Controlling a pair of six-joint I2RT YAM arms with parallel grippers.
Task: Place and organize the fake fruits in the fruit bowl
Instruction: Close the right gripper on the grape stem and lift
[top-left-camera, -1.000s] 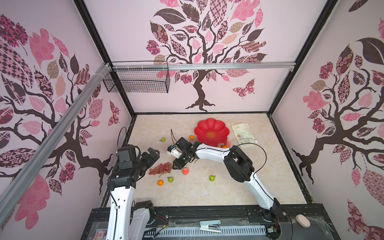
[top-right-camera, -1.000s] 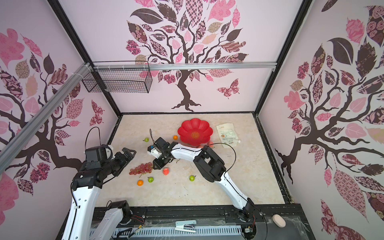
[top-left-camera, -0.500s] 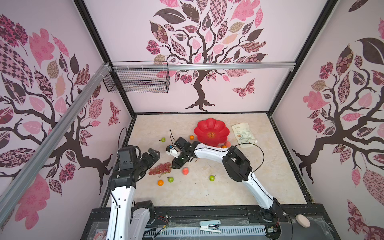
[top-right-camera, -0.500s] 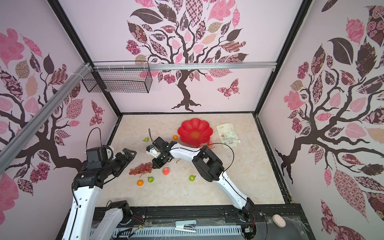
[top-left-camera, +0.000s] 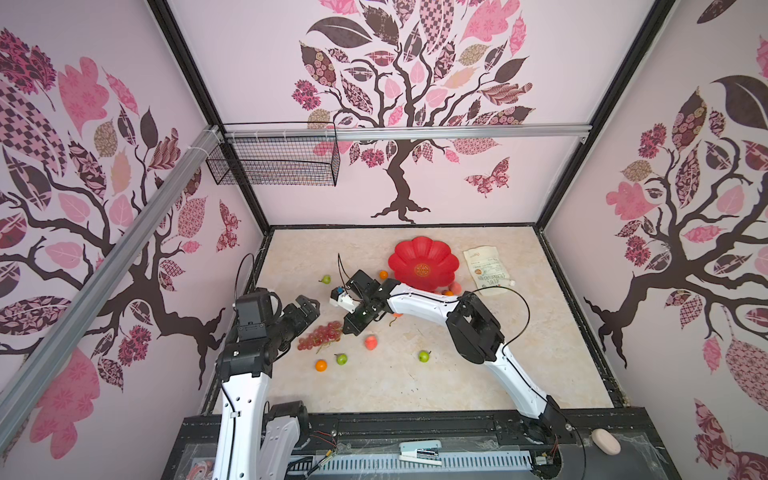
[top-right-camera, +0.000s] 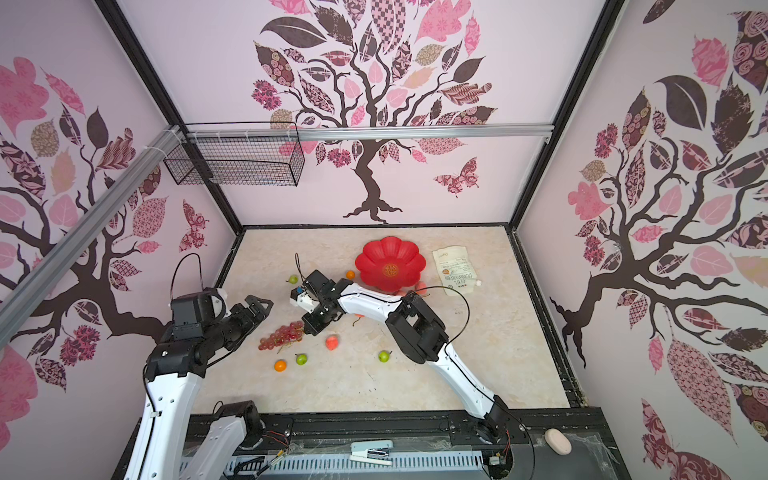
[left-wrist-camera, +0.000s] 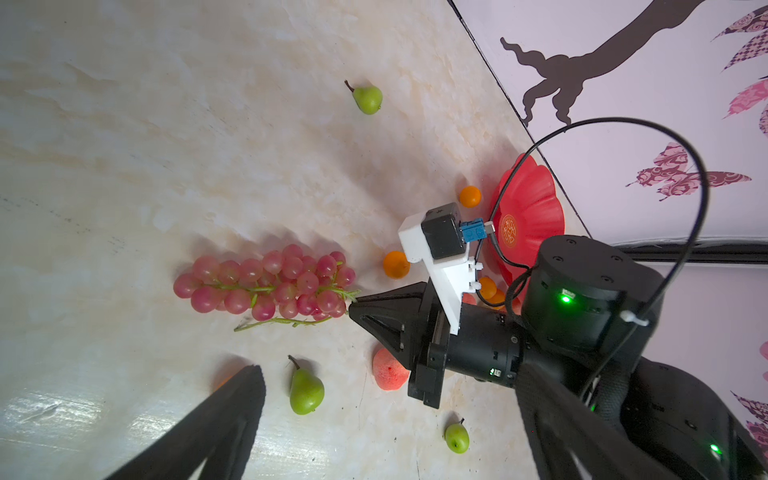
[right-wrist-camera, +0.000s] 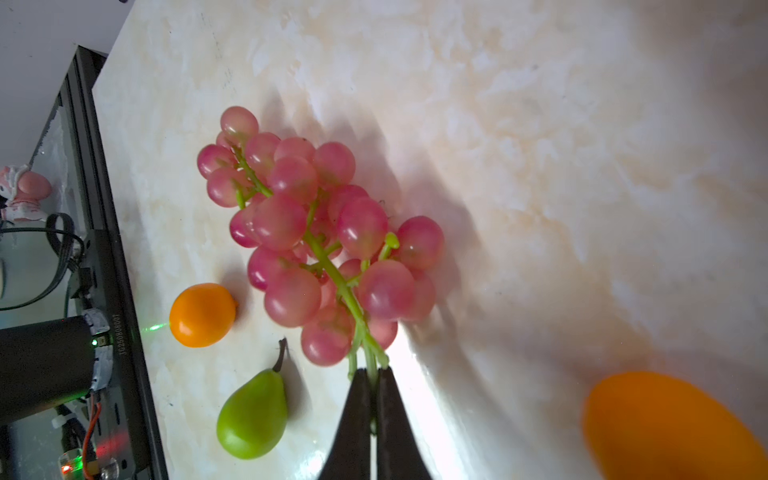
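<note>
- Step in hand: grasping the grape bunch (right-wrist-camera: 316, 232). The right hand (right-wrist-camera: 371, 374) reaches across the middle of the table (top-left-camera: 395, 390). Its two fingers are pressed together on the green stem (right-wrist-camera: 363, 349) at the near end of the bunch.
- Position of the bunch: in both top views it lies between the two arms, toward the front left of the table and well apart from the fruit bowl (top-left-camera: 415, 251). It appears to rest on the surface, not yet lifted.
- Left hand (top-left-camera: 308, 304): fingers spread wide apart, holding nothing, hovering high above the left of the table, clear of the bunch.
- Fruit bowl: red and petal-rimmed, standing toward the back of the table. No fruit shows inside it. An orange ball (top-left-camera: 383, 274) lies just beside its rim.
- Loose fruit near the bunch: a peach (top-left-camera: 371, 342), a green pear (top-left-camera: 341, 359) and a second orange (top-left-camera: 320, 365), all on the bare table.
- Progress, as judged: near the start, since every fruit in view lies outside the bowl.
- Next move, as judged: raise the bunch by its stem, carry it toward the back over the bowl, and lower it before letting go. The thin stem offers a small hold, so the bunch is likely to swing or slip. A slow, steady lift clear of the neighbouring pear is called for.
</note>
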